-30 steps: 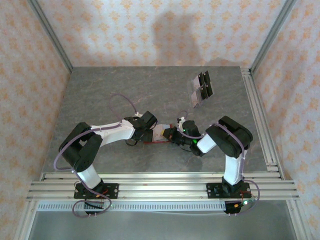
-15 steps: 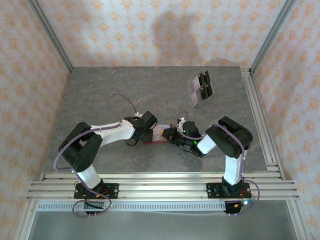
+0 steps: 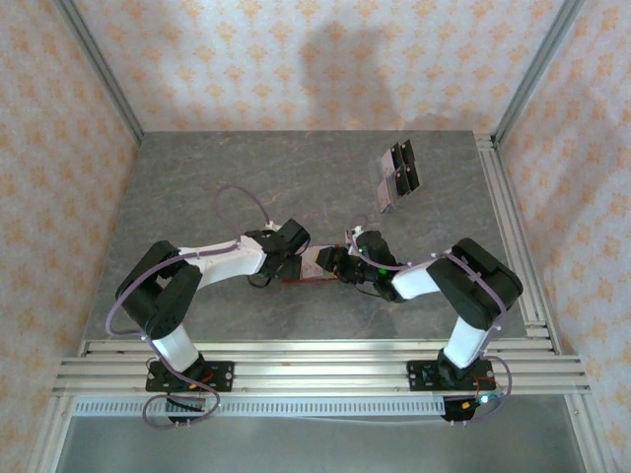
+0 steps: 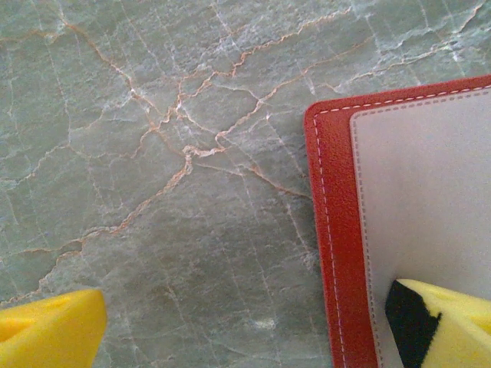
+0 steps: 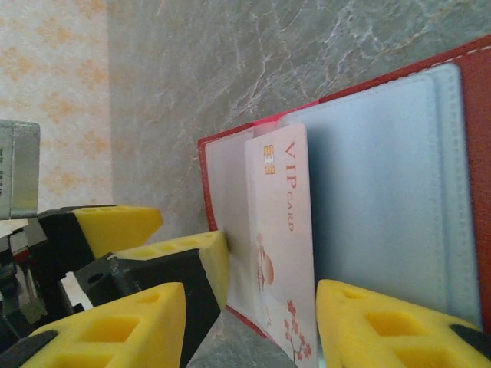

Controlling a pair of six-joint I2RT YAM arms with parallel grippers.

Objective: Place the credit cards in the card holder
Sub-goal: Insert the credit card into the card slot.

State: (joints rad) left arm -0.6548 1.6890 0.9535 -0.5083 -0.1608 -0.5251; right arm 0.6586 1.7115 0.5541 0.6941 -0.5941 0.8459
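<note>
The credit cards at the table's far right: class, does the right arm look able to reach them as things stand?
Probably yes: only bare table lies between the right end effector and the credit cards, and its jaws stand open, holding nothing.

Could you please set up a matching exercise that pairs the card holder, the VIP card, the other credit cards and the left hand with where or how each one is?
Things:
1. card holder
2. VIP card
3. other credit cards
4. left hand

Places or states:
A. grouped far back, right of centre
B. open, one finger resting on the grey lining
C. red, lying open on the table
D. on the clear sleeves inside the holder

Pairs: 1-C, 2-D, 3-A, 4-B
</note>
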